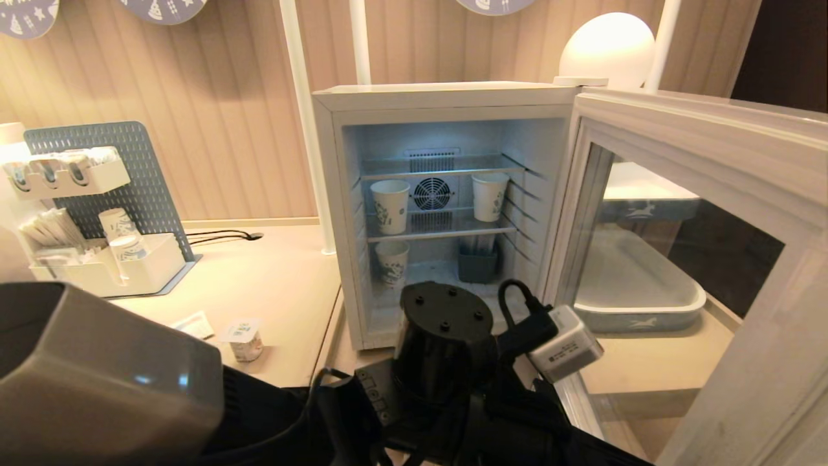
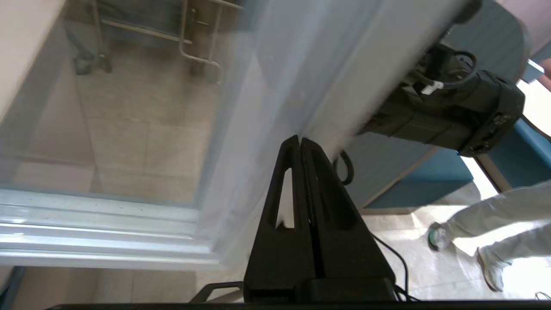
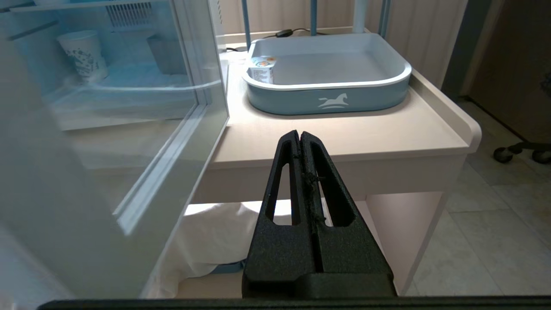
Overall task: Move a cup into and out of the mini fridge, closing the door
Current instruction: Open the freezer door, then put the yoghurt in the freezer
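Note:
The white mini fridge (image 1: 336,194) stands open on the counter, lit inside. Its glass door (image 1: 705,213) is swung wide to the right. A small white yogurt cup (image 1: 244,339) stands on the counter left of the fridge. A second one like it (image 3: 261,69) sits in a corner of the blue tray (image 3: 327,97). My left gripper (image 2: 300,139) is shut and empty, its tips against the door's white frame (image 2: 301,64) low down. In the head view only its black wrist (image 1: 446,330) shows. My right gripper (image 3: 300,134) is shut and empty, parked in front of the counter's edge, facing the tray.
Three tall paper cups (image 1: 390,206) (image 1: 490,196) (image 1: 392,262) and a grey bin (image 1: 478,265) stand on the fridge shelves. A pegboard organiser (image 1: 97,259) fills the counter's left end, with a flat packet (image 1: 194,323) nearby. A person's legs (image 2: 495,224) show on the floor beyond.

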`<state>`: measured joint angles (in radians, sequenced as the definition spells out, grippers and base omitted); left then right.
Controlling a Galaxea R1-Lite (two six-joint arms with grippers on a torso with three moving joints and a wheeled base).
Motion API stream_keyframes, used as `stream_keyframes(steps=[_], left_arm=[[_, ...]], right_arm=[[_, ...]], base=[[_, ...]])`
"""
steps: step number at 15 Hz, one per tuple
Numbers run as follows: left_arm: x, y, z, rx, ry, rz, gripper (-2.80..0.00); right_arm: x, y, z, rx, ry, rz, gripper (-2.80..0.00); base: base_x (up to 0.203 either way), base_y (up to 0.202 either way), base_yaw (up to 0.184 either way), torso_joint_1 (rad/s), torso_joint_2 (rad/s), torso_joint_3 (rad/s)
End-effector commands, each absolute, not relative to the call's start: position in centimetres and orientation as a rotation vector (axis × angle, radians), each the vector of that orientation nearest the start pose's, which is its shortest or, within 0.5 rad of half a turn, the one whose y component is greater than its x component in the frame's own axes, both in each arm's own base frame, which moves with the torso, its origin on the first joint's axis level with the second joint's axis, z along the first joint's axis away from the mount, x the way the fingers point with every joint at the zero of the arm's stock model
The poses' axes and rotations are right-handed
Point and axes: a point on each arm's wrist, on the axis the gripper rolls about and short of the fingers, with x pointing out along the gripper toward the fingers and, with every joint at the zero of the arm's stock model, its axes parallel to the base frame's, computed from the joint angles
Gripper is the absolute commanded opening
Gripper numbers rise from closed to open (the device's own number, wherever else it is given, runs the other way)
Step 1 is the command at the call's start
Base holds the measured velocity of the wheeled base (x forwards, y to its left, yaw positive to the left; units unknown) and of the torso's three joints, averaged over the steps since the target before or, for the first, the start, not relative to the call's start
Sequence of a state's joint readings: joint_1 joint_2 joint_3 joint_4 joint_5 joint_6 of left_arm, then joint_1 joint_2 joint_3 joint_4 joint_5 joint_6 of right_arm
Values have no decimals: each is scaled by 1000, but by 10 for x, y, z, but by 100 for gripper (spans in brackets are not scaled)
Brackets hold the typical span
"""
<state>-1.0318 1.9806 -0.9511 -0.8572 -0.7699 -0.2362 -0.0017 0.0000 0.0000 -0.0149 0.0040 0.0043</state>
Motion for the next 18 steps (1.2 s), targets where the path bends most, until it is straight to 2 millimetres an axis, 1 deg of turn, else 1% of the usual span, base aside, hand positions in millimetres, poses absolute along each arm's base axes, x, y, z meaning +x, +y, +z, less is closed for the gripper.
stream_keyframes(steps=[1,2,4,5,7,8,10,12,13,14,15,17,18], left_arm=[[169,-331,142,-136,427,-1776,-280],[168,-331,141,-135,436,-1773,-280],[170,-328,141,-125,469,-1674,-280],[173,-324,143,-115,475,-1577,-280],[194,-306,150,-98,454,-1313,-280],[209,-291,154,-85,436,-1166,-280],[238,-255,164,-50,394,-861,-280],[265,-210,173,-33,363,-541,-280],[272,-187,178,-26,348,-385,-280],[272,-161,184,-20,330,-245,-280],[267,-142,190,-15,315,-162,-280],[242,-107,209,0,261,-51,-280],[224,-89,222,7,223,9,-280]], right_arm=[[-22,0,74,5,-5,2,-280],[-22,0,74,5,-5,2,-280],[-22,0,74,5,-5,2,-280],[-22,0,74,5,-5,3,-280],[-22,0,74,5,-5,3,-280],[-22,0,74,3,-5,3,-280],[-22,0,74,3,-5,3,-280],[-22,0,74,3,-5,3,-280],[-22,0,74,3,-5,3,-280],[-22,0,74,3,-5,3,-280],[-22,0,74,3,-5,3,-280],[-22,0,74,3,-5,3,-280],[-22,0,74,3,-5,3,-280]], base=[[0,0,0,0,0,0],[0,0,0,0,0,0],[0,0,0,0,0,0],[0,0,0,0,0,0],[0,0,0,0,0,0],[0,0,0,0,0,0],[0,0,0,0,0,0],[0,0,0,0,0,0],[0,0,0,0,0,0],[0,0,0,0,0,0],[0,0,0,0,0,0],[0,0,0,0,0,0],[0,0,0,0,0,0]])
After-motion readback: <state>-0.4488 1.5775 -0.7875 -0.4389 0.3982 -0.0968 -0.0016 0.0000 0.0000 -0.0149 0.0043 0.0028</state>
